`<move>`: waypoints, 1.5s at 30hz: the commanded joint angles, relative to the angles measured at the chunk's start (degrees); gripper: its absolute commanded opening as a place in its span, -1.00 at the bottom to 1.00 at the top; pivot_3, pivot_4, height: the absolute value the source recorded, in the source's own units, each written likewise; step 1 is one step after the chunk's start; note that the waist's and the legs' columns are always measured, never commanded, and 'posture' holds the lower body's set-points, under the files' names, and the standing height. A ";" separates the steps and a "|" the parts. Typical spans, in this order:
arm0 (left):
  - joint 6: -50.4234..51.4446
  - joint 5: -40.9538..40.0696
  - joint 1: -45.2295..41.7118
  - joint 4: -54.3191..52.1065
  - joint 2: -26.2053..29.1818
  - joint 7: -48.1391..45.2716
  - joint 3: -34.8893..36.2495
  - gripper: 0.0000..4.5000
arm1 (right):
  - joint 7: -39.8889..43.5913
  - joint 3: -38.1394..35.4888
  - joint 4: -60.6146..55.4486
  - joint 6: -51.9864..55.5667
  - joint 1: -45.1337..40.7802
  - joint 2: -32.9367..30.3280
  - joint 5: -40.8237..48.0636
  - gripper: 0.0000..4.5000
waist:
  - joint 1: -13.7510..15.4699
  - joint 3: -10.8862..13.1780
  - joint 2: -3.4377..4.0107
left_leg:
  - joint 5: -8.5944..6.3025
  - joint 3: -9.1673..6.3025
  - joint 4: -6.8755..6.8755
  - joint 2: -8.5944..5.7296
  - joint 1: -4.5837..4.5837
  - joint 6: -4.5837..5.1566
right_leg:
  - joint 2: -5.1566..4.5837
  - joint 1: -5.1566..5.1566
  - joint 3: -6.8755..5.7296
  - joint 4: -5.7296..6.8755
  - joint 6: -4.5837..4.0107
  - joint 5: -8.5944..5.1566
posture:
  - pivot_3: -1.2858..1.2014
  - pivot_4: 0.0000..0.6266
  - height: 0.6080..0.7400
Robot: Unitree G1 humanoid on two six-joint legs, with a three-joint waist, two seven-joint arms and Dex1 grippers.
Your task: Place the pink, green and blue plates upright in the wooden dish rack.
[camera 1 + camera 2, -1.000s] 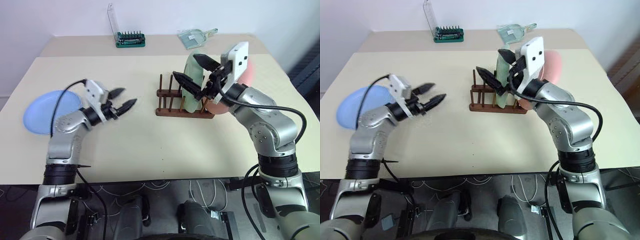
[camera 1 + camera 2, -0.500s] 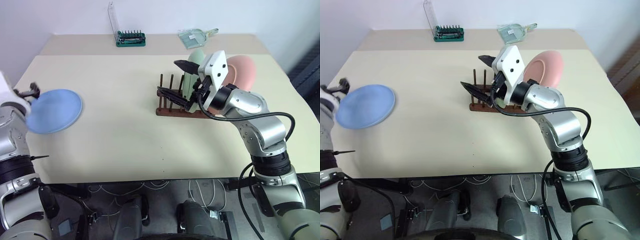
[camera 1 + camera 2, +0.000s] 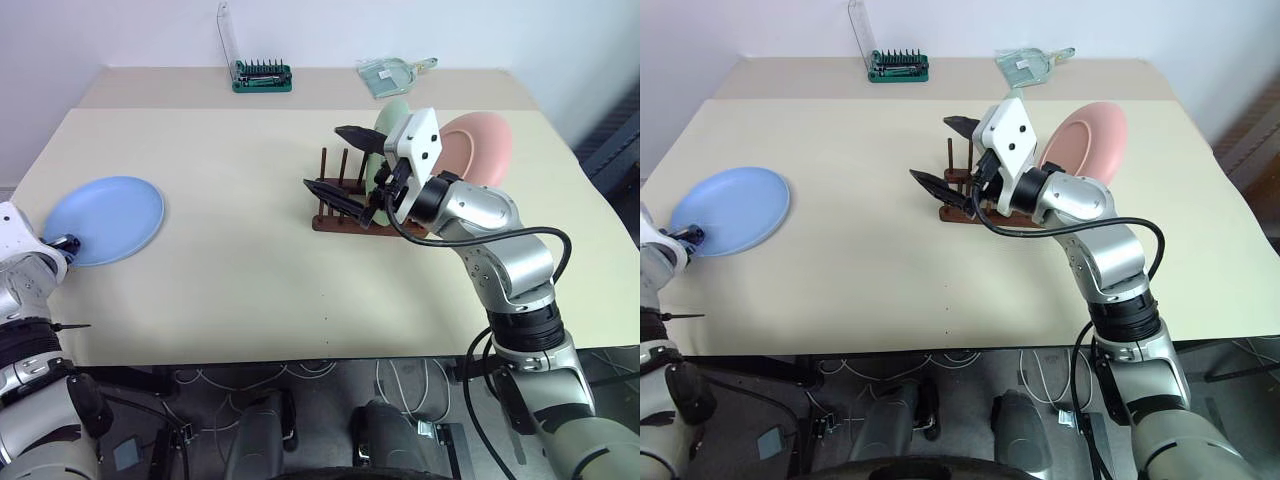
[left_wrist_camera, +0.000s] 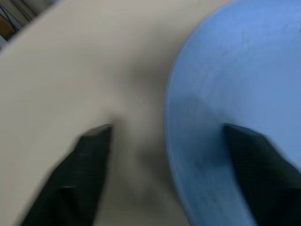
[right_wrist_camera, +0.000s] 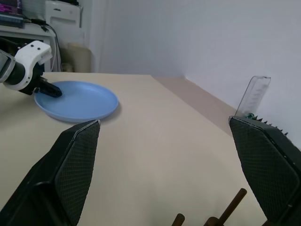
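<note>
The blue plate (image 3: 108,213) lies flat at the table's left side. My left gripper (image 3: 60,243) is at its near left rim; in the left wrist view its jaws are apart, with the rim of the blue plate (image 4: 225,70) between them. The green plate (image 3: 397,112) stands in the wooden dish rack (image 3: 340,208). The pink plate (image 3: 482,143) stands tilted at the rack's right end, its lower part hidden by my right arm. My right gripper (image 3: 330,160) hovers open above the rack's left end, holding nothing.
A green bit case with a clear lid (image 3: 262,76) and a clear scoop-like item (image 3: 388,74) sit at the table's far edge. Bare tabletop (image 3: 230,250) stretches between the blue plate and the rack.
My left arm swung from mid-table out to the left, to the blue plate's rim, and its jaws widened. My right gripper shifted left, away from the green plate, staying open.
</note>
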 commanded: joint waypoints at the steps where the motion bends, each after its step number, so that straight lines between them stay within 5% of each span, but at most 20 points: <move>1: -2.83 -0.23 -1.66 1.72 2.20 -0.54 0.80 -0.31 | 0.01 -1.13 -1.28 -1.35 -0.28 0.34 -0.49 1.00 | 0.00 0.00 0.00 | 0.00 0.00 0.00 0.00 -0.01 0.00 | 0.00 -0.01 0.00 0.00 0.00 0.00 | 0.03 -0.52 0.88; 4: -4.85 -1.51 -3.60 0.52 0.78 -0.81 0.76 -1.00 | -0.34 -1.47 -2.05 -1.15 0.42 0.22 -0.77 1.00 | 0.10 -0.01 -0.01 | 0.00 0.01 0.00 0.00 -0.01 -0.01 | -0.01 -0.02 0.00 0.00 0.00 0.00 | 0.03 -0.52 0.88; 11: -9.90 -4.83 -7.28 -7.00 -4.84 -1.76 -0.64 -1.00 | -0.40 -0.11 -1.69 -1.78 0.28 -0.92 -4.11 1.00 | 0.35 -0.02 -0.04 | 0.01 0.01 0.00 -0.02 -0.02 0.00 | -0.03 0.00 -0.01 0.01 0.00 0.00 | 0.03 -0.52 0.88; 21: -17.52 -1.14 -12.91 -32.12 -13.59 -6.16 -18.61 -1.00 | -0.97 10.25 3.17 -12.86 -4.87 -0.25 -20.72 1.00 | -0.35 0.02 -0.21 | 0.13 0.08 0.03 0.00 -0.10 0.14 | 0.01 0.10 -0.03 0.05 0.00 0.01 | 0.03 -0.52 0.88; 37: -1.60 -5.85 -12.78 -50.25 -17.25 -6.54 -23.77 -1.00 | -7.64 17.15 16.26 -26.34 -9.61 3.62 -40.76 1.00 | -1.11 0.02 -0.20 | 0.17 0.05 0.07 0.02 -0.03 0.11 | 0.02 0.18 -0.03 0.10 0.01 0.00 | 0.03 -0.52 0.88; 41: 0.32 -7.68 -12.67 -51.61 -18.01 -6.75 -22.21 -1.00 | -7.70 16.50 17.26 -27.05 -9.52 4.37 -41.64 0.46 | -1.17 0.03 -0.20 | 0.18 0.05 0.07 0.03 -0.03 0.11 | 0.03 0.18 -0.03 0.10 0.01 0.00 | 0.03 -0.52 0.88; 45: 1.13 -7.61 -12.22 -51.80 -17.23 -7.33 -22.52 -1.00 | -7.57 16.35 17.50 -27.89 -9.45 4.29 -43.01 -0.52 | -1.19 0.03 -0.20 | 0.18 0.04 0.07 0.02 -0.02 0.11 | 0.03 0.19 -0.03 0.10 0.01 0.00 | 0.03 -0.52 0.88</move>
